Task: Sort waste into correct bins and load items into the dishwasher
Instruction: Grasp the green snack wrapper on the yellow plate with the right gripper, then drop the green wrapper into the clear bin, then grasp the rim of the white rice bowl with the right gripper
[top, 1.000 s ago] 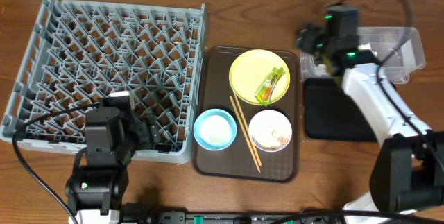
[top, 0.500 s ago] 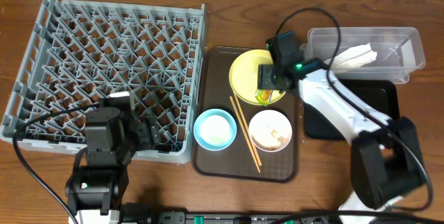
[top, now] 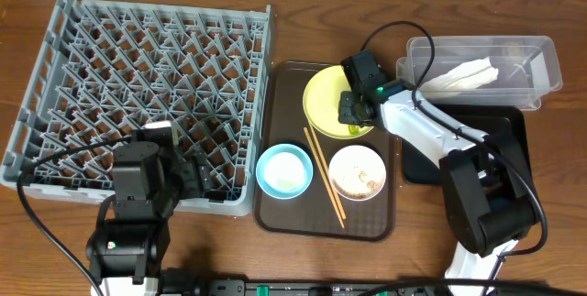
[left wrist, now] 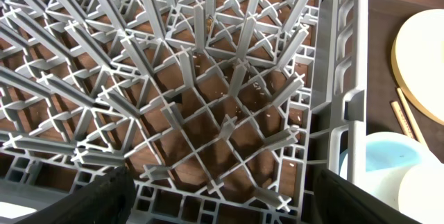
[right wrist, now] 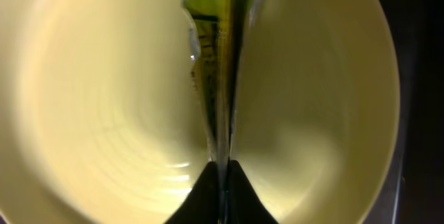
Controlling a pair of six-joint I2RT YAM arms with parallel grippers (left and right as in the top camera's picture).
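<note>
Green-and-yellow snack wrapper point(top: 351, 131) is your thing to watch: from overhead you see only a sliver of it on the pale-yellow plate point(top: 323, 94), because the right pincer point(top: 356, 111) sits directly over it. The plate lies at the far end of the brown serving tray point(top: 275, 213), with the light-blue bowl point(top: 284, 169), the chopsticks point(top: 325, 177) and the white bowl point(top: 356, 171) nearer you; brownish scraps lie in the white bowl. Right of the serving tray you have the clear tub point(top: 537, 62) with the crumpled napkin point(top: 463, 74) inside it, and the black tray point(top: 509, 149) just in front of the tub. The grey dish rack point(top: 147, 76) fills the left half of the table point(top: 550, 241), and the left arm point(top: 138, 186) rests over the rack's near edge. In the left wrist view, the left pincer point(left wrist: 225, 200) stands wide apart and holds nothing, its two dark tips at the bottom corners, above the pegs in the rack's near right corner; small pale specks dot the wood under the grid, and the plate, chopsticks and both bowls peek in at the right edge. In the right wrist view, the plate fills your frame, and the right pincer's two dark tips meet at bottom centre, pressed together on the thin edge of the snack wrapper, which runs up from them as a narrow green-and-yellow strip. You cannot tell from here whether the wrapper is off the plate.
</note>
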